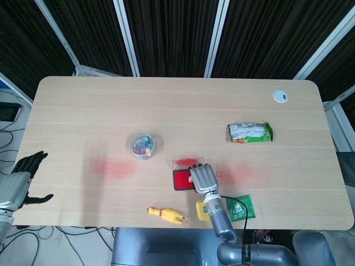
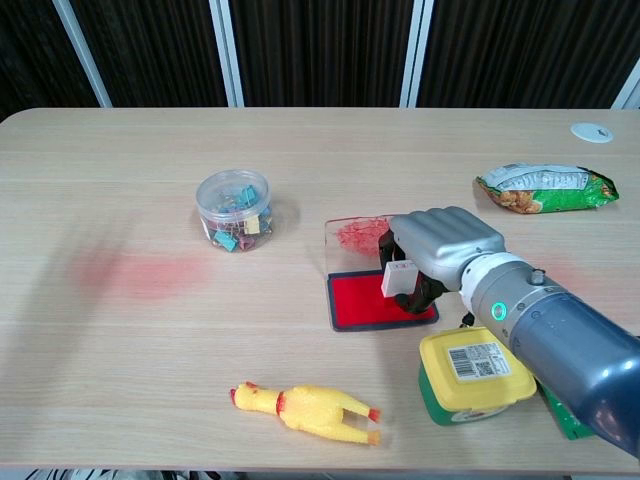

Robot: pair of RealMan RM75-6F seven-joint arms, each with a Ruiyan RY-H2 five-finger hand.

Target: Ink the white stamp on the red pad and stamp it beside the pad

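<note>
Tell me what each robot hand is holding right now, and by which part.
The right robot hand grips the white stamp by its upper part, fingers curled around it, over the red pad. The left robot hand holds nothing, fingers spread, off the table's left edge.

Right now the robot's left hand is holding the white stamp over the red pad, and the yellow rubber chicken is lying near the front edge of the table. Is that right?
Not quite. It is the right hand that holds the white stamp over the red pad, as the chest view shows. The left hand is off at the table's side, holding nothing. The yellow rubber chicken does lie near the front edge.
</note>
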